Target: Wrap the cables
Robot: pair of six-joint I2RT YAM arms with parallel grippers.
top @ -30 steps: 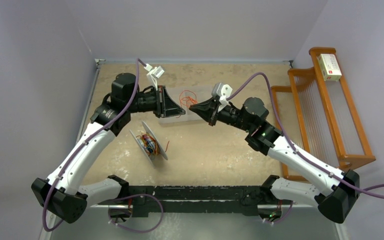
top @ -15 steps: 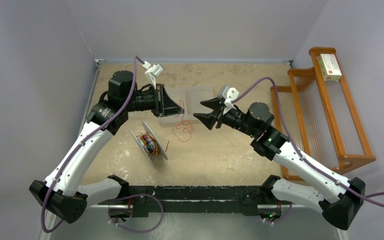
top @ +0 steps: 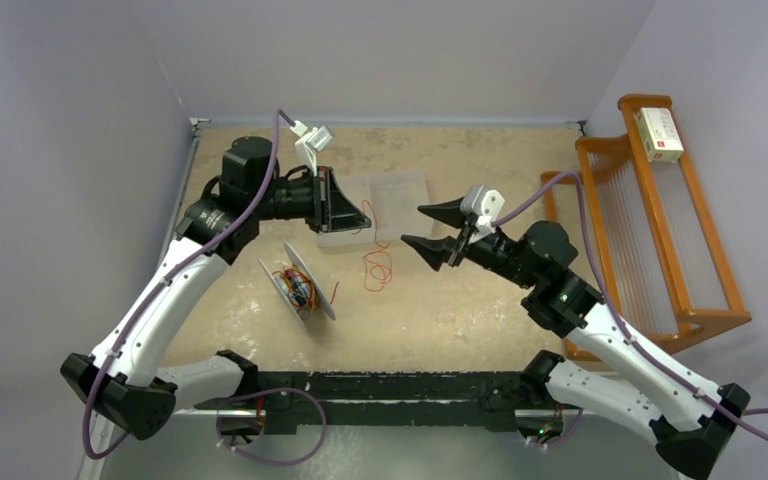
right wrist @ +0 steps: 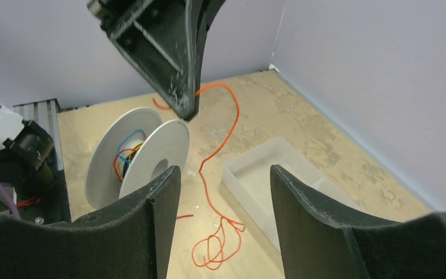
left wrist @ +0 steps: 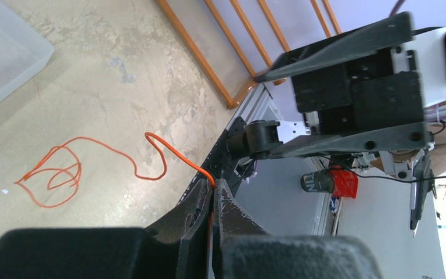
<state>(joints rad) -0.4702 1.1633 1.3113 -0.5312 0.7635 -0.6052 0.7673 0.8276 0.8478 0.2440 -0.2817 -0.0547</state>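
A thin red-orange cable (top: 377, 268) hangs from my left gripper (top: 364, 221) and ends in loose loops on the table beside the tray. In the left wrist view the left gripper (left wrist: 213, 187) is shut on the cable (left wrist: 151, 142), which runs out from between the fingertips. My right gripper (top: 412, 226) stands open to the right of the cable, apart from it. The right wrist view shows the right gripper (right wrist: 225, 171) with wide jaws and the cable loops (right wrist: 216, 247) lying below them. The white double-disc spool (top: 298, 285) stands on edge at the left with coloured wires around its core.
A clear plastic tray (top: 400, 192) lies behind the grippers, its wall (right wrist: 250, 192) close to the cable loops. An orange wooden rack (top: 705, 250) stands along the right edge with a white box (top: 658, 133) on top. Walls close off the back and sides.
My right gripper opened, let go of the cable and drew back to the right. The cable loops dropped from over the tray to the table, still held by the left gripper.
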